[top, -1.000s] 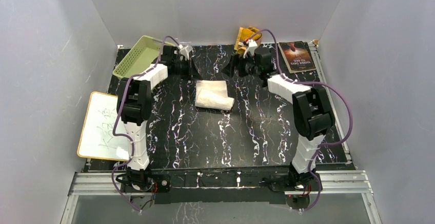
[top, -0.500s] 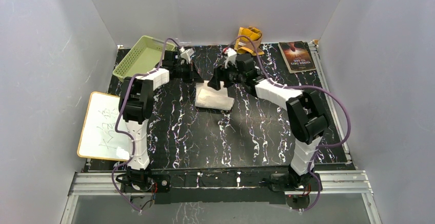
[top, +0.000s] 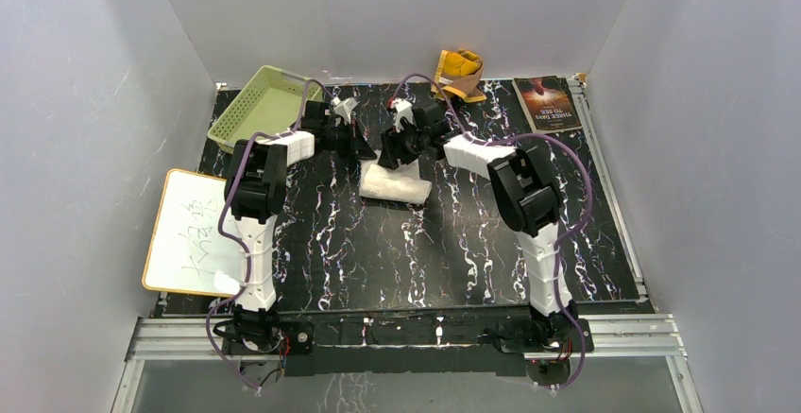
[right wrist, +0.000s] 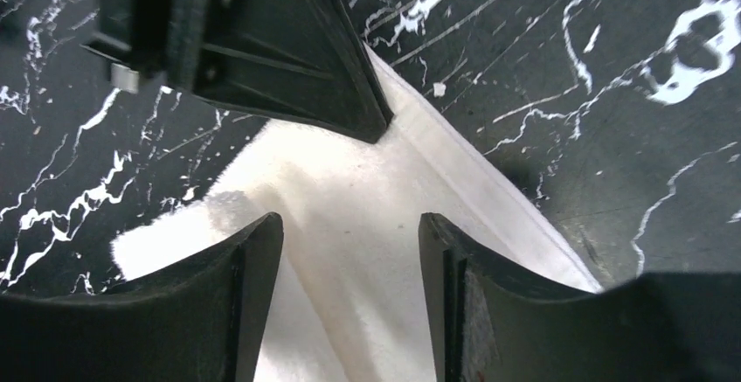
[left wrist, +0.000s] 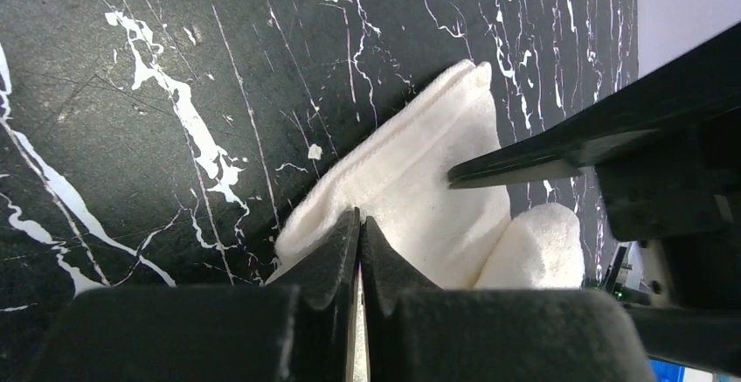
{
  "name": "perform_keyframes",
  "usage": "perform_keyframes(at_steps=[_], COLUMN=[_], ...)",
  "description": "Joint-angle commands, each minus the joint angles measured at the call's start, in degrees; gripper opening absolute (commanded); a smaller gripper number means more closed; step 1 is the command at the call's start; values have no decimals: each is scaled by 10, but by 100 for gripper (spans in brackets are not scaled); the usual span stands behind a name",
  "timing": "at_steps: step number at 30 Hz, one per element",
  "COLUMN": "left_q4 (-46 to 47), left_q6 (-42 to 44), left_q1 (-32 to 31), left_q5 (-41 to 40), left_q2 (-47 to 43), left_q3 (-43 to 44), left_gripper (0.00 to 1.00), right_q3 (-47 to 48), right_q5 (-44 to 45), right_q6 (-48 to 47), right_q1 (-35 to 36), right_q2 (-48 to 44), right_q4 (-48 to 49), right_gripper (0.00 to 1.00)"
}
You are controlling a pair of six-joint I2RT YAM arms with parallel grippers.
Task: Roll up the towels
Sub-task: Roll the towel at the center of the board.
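The cream-white towel (top: 397, 185) lies partly rolled on the black marbled table, its rolled part nearest the arms. It also shows in the left wrist view (left wrist: 437, 181) and the right wrist view (right wrist: 349, 181). My left gripper (top: 365, 145) is shut, and its tips (left wrist: 360, 222) sit at the towel's far-left edge; I see no cloth pinched between them. My right gripper (top: 389, 154) is open just above the flat far part of the towel (right wrist: 349, 255), one finger on each side. The mustard-yellow towel (top: 460, 64) lies crumpled at the back wall, away from both grippers.
A green basket (top: 257, 107) stands at the back left. A dark-covered book (top: 546, 102) lies at the back right. A whiteboard (top: 187, 233) lies across the table's left edge. The two grippers are close together over the towel's far edge.
My right gripper has swung left from beside the mustard towel to over the white towel. My left gripper has moved down to the towel's edge.
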Motion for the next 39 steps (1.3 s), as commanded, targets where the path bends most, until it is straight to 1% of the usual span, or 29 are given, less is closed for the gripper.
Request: perform_keyframes(at_steps=[1, 5, 13, 24, 26, 29, 33, 37, 39], left_q4=[-26, -39, -71, -106, -111, -116, -120, -120, -127], left_q6=[6, 2, -6, -4, -2, 0, -4, -5, -1], left_q1=[-4, -4, -3, -3, -3, -3, -3, -3, -3], left_q5=[-31, -51, -78, -84, -87, -87, -90, -90, -91], left_q2=[10, 17, 20, 19, 17, 15, 7, -1, 2], left_q3=[-15, -15, -12, -15, -18, -23, -35, -45, -44], left_gripper=[0, 0, 0, 2, 2, 2, 2, 2, 2], right_q3=[40, 28, -6, -56, -59, -59, -53, -33, -32], right_q5=[-21, -27, -24, -56, -55, -53, -13, 36, 41], right_q6=[-5, -10, -14, -28, -35, -35, -39, -34, -32], right_q1=[6, 25, 65, 86, 93, 95, 89, 69, 61], right_q2=[17, 17, 18, 24, 23, 15, -19, -55, -78], right_q4=[-10, -10, 0, 34, 35, 40, 47, 45, 44], right_gripper=[53, 49, 48, 47, 50, 59, 71, 73, 74])
